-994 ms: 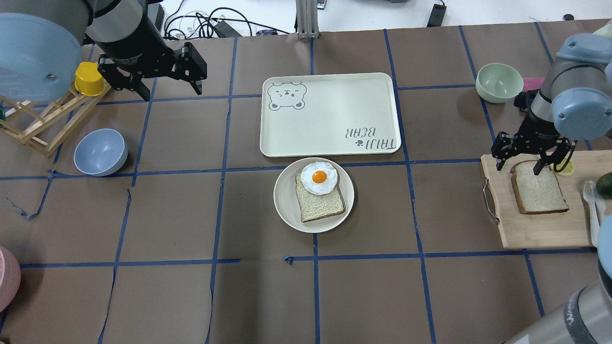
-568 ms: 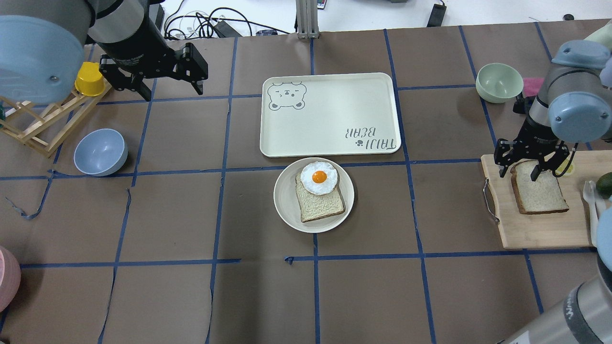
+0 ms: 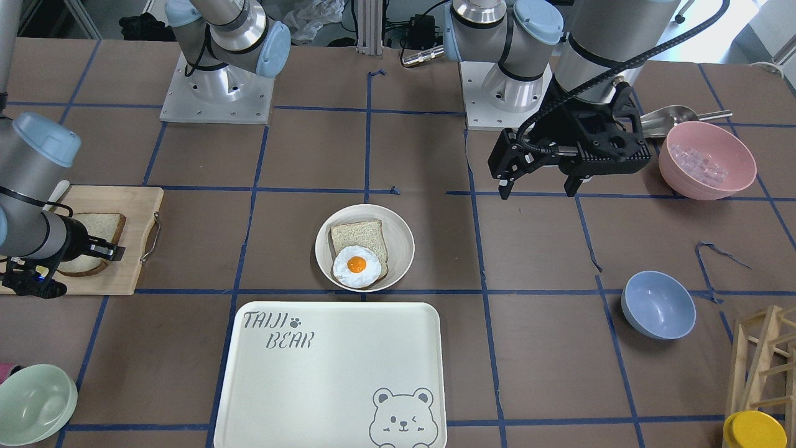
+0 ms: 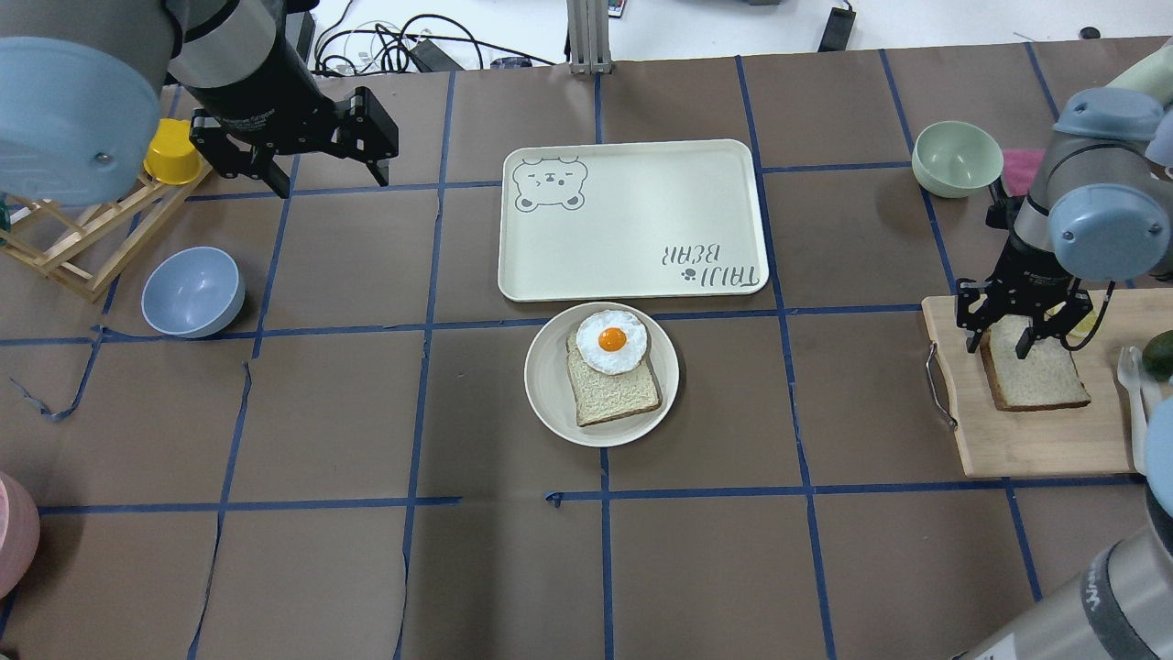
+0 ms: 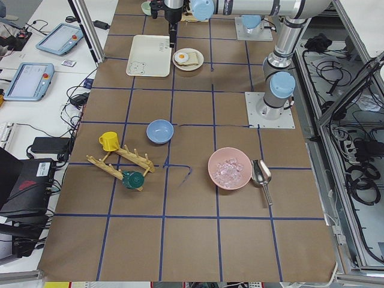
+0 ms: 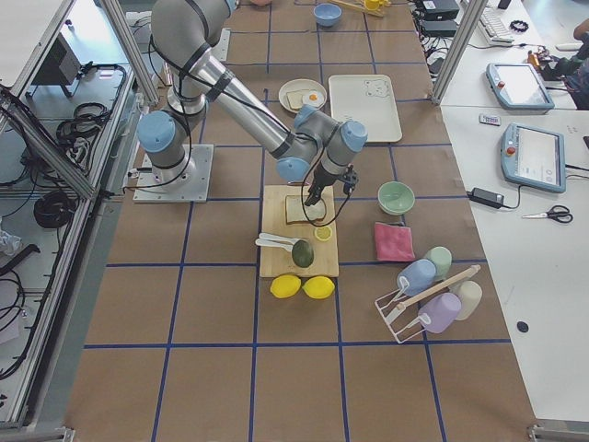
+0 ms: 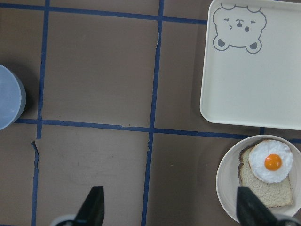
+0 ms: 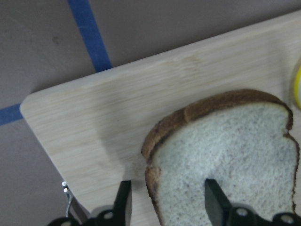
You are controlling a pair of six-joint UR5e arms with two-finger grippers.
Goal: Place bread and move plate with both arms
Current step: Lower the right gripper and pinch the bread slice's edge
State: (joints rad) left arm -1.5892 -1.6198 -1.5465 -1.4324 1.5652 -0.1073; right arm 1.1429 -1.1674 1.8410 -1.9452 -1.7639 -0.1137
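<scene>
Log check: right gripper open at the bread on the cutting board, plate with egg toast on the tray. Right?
No: the plate sits on the table beside the tray, not on it, per the overhead view. The right gripper is open at the bread on the cutting board.

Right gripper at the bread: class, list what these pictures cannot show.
Overhead view: the right gripper covers the bread's domed end.
Front-facing view: the right arm covers part of the bread.
Right wrist view: the bottom edge cuts off the bread; fingertip contact with it is unclear.
</scene>
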